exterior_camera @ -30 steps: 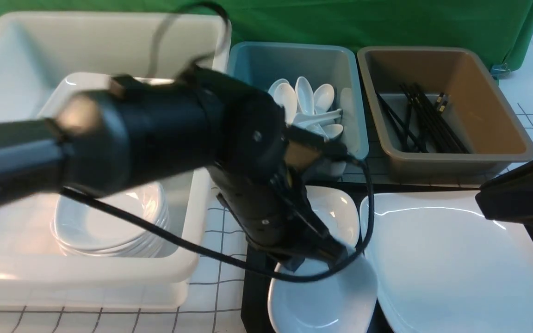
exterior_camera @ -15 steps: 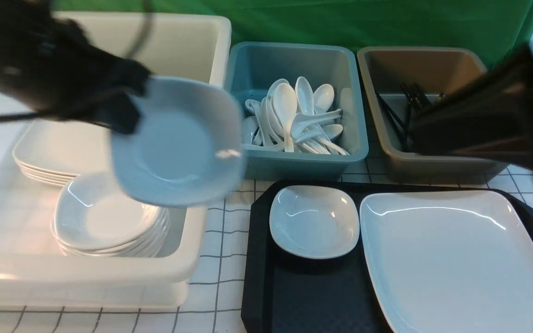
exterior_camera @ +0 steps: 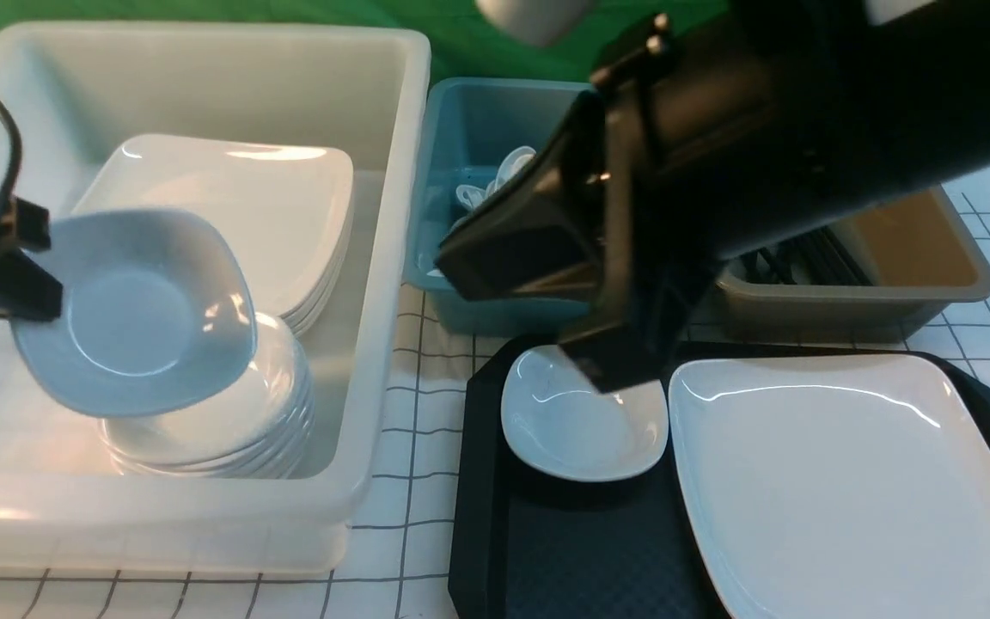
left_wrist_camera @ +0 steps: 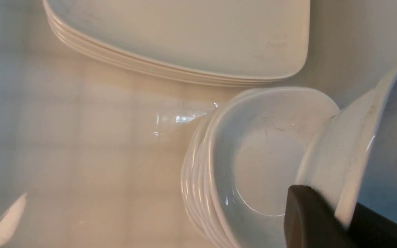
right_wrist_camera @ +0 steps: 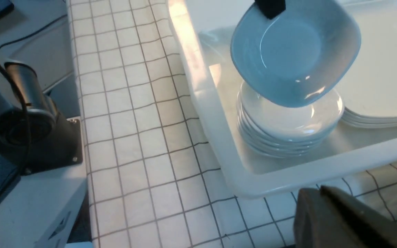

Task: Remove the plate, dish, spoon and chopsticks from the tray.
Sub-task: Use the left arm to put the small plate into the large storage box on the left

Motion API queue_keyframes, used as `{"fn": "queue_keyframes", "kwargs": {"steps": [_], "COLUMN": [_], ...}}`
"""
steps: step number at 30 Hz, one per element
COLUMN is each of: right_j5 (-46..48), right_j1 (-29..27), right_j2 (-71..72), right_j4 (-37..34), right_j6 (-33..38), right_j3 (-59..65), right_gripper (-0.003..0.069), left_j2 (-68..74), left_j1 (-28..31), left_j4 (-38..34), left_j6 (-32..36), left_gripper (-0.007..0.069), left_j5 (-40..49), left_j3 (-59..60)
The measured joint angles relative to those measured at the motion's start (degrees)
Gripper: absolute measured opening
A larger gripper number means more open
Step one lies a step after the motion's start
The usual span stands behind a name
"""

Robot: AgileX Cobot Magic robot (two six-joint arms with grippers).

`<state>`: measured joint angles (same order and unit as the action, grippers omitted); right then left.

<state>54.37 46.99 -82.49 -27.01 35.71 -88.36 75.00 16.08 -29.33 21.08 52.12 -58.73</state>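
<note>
My left gripper [exterior_camera: 22, 262] is shut on the rim of a small white dish [exterior_camera: 130, 314], holding it tilted just above the stack of dishes [exterior_camera: 220, 430] in the white tub. In the left wrist view its jaws [left_wrist_camera: 344, 210] pinch that rim [left_wrist_camera: 357, 155]. A second dish [exterior_camera: 568, 434] and the large plate [exterior_camera: 830, 490] lie on the black tray [exterior_camera: 482, 516]. My right gripper [exterior_camera: 620, 374] hangs shut and empty over the dish on the tray; its closed fingertips [right_wrist_camera: 319, 189] show in the right wrist view. Spoons [exterior_camera: 495, 172] lie in the teal tub, chopsticks [exterior_camera: 791, 258] in the brown tub.
The white tub [exterior_camera: 375, 344] also holds a stack of large plates [exterior_camera: 263, 206]. The right arm [exterior_camera: 761, 137] covers much of the teal tub [exterior_camera: 439, 284] and brown tub [exterior_camera: 907, 297]. A checked cloth [exterior_camera: 413, 516] covers the table. The other arm's base [right_wrist_camera: 29, 137] stands at the table edge.
My left gripper has carried the dish left and up over the dish stack. The right arm has swung in from the right, across the tubs, to above the tray's dish, and its jaws have closed.
</note>
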Motion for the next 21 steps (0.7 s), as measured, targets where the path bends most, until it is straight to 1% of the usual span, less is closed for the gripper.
{"fn": "queue_keyframes", "kwargs": {"steps": [3, 6, 8, 11, 12, 13, 14, 16, 17, 18, 20, 21], "right_j5": [-0.43, -0.81, -1.2, -1.21, -1.21, -1.15, -1.1, -0.57, -0.31, 0.67, 2.17, 3.81], "right_j1": [0.0, 0.0, 0.0, 0.0, 0.0, 0.0, 0.0, 0.0, 0.0, 0.0, 0.0, 0.0], "right_j2": [-0.95, -1.02, -1.02, -1.02, -1.02, -1.02, -0.97, -0.86, -0.7, -0.36, 0.25, 0.79], "right_j4": [0.18, 0.18, 0.13, 0.19, 0.23, 0.88, 1.51, 4.43, 6.29, 9.68, 14.23, 18.58], "right_j6": [-0.06, -0.62, -1.66, -2.69, -2.69, -3.04, -3.99, -6.87, -7.58, -10.53, -12.83, -15.05], "right_j3": [0.0, 0.0, -0.05, -0.05, -0.05, -0.05, -0.05, -0.05, -0.05, -0.05, -0.05, -0.05], "right_gripper": [0.0008, 0.0008, 0.0008, 0.001, 0.001, 0.001, 0.001, 0.001, 0.001, 0.0013, 0.0015, 0.0016], "left_j2": [3.28, 5.64, 7.66, 9.02, 9.02, 8.87, 8.52, 7.36, 6.68, 5.58, 4.25, 3.15], "left_j1": [-0.99, -1.42, -1.77, -1.97, -1.97, -1.97, -1.97, -2.01, -2.01, -2.01, -2.01, -2.01], "left_j4": [-0.91, -0.98, -0.68, -0.04, 0.14, 1.46, 2.63, 5.3, 6.26, 8.25, 8.99, 8.39], "left_j6": [2.58, 3.29, 3.91, 4.09, 4.09, 4.03, 3.75, 2.39, 1.55, 0.43, -0.75, -1.38], "left_gripper": [0.003, 0.0052, 0.0113, 0.0232, 0.0251, 0.0328, 0.0372, 0.043, 0.0446, 0.0459, 0.0458, 0.0441], "left_j5": [-1.93, -2.57, -3.38, -3.53, -3.53, -2.73, -2.39, -1.76, -1.5, -1.26, -1.01, -0.89], "left_j3": [1.22, 1.52, 1.52, 1.52, 1.47, 0.69, 0.03, -2.14, -3.33, -5.34, -7.77, -9.77]}}
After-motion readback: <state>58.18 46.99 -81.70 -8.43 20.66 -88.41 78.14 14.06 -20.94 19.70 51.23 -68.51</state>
